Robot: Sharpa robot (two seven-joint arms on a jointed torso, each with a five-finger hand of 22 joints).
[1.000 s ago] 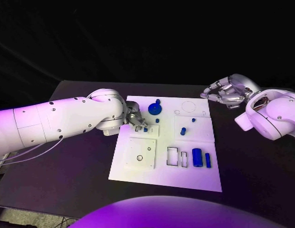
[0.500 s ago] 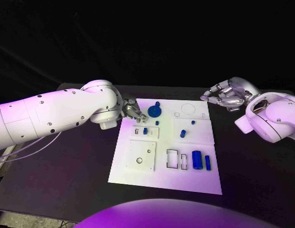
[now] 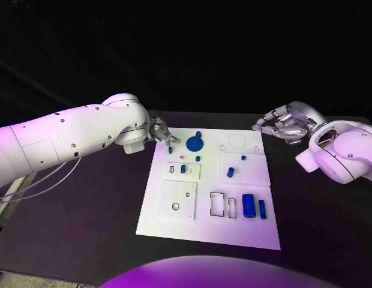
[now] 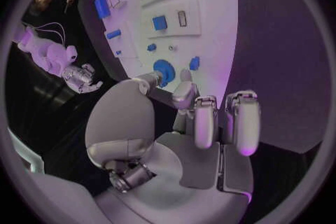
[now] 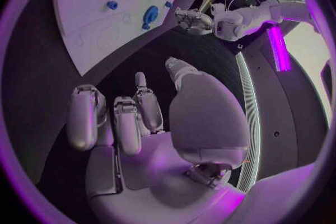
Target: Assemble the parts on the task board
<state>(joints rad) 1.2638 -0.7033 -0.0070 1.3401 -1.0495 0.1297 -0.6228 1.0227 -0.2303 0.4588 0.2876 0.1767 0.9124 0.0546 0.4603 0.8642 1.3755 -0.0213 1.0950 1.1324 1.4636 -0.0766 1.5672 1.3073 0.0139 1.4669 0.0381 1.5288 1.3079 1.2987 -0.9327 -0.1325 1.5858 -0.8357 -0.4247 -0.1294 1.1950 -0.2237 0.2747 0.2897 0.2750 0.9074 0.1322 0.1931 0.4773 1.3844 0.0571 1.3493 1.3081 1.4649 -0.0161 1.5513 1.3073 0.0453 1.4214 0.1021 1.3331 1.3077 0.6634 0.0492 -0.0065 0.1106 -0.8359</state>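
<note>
Up close, left hand [image 4: 189, 140] empty; task board [image 3: 205, 222] beyond.

The white left arm [image 3: 74, 135] reaches in from the left side, elbow bent; its silver many-fingered left hand [image 3: 161, 132] hangs at the arm's end, fingers [image 4: 207, 123] loosely curled and apart, nothing between them; the white right arm [image 3: 350, 157] comes in from the right side, folded back on itself; its silver right hand [image 3: 281, 125] is raised, fingers [image 5: 126, 123] bent inward side by side, thumb set apart, palm bare and holding nothing.
</note>
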